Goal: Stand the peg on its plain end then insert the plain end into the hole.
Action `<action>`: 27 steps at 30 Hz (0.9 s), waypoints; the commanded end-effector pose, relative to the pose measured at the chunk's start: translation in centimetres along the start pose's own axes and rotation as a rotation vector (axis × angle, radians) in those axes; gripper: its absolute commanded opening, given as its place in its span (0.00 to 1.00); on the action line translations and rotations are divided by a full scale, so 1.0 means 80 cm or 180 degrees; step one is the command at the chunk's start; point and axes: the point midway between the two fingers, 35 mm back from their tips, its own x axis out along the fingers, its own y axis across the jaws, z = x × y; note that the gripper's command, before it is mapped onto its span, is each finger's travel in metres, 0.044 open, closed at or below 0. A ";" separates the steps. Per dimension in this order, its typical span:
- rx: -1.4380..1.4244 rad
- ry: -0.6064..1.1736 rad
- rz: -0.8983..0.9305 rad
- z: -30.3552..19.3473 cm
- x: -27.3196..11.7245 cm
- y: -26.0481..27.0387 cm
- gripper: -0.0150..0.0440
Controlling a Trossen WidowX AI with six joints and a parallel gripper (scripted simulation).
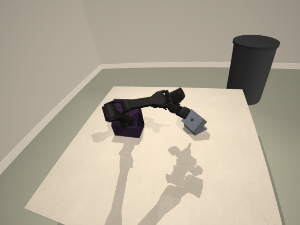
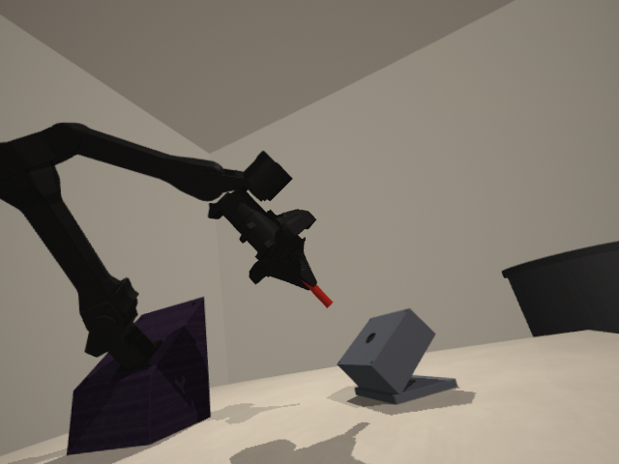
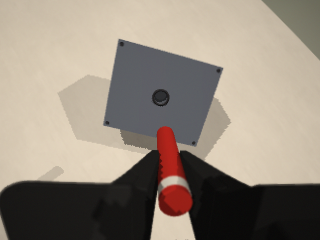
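Note:
A red peg [image 2: 322, 295] [image 3: 169, 150] is held in the air, tilted, with its plain end pointing down and away from the gripper. Its white band is at the end nearer the wrist camera. My gripper [image 2: 309, 284] [image 3: 168, 157] is shut on the peg. In the top view the arm hides the peg and the fingertips. The grey-blue sloped panel [image 1: 197, 120] [image 2: 395, 344] [image 3: 135, 75] stands on the table, its face tilted up towards the arm. Its one round hole [image 1: 191, 119] [image 2: 370, 337] [image 3: 160, 97] is empty. The peg's plain end is above the panel face and apart from it.
The arm's dark purple base block [image 1: 128, 131] [image 2: 114, 414] stands on the table [image 1: 225, 157] behind the gripper. A tall black bin [image 1: 251, 70] [image 2: 574, 294] stands beyond the table's far right corner. Arm shadows fall across the table.

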 end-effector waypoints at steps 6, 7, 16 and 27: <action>-0.0050 -0.0048 0.0001 0.007 0.013 0.000 0.25; -0.0052 -0.0050 0.0001 0.008 0.015 0.000 0.25; -0.0073 -0.0069 -0.0002 0.011 0.032 0.000 0.25; -0.0098 -0.0091 -0.0008 0.015 0.053 0.001 0.25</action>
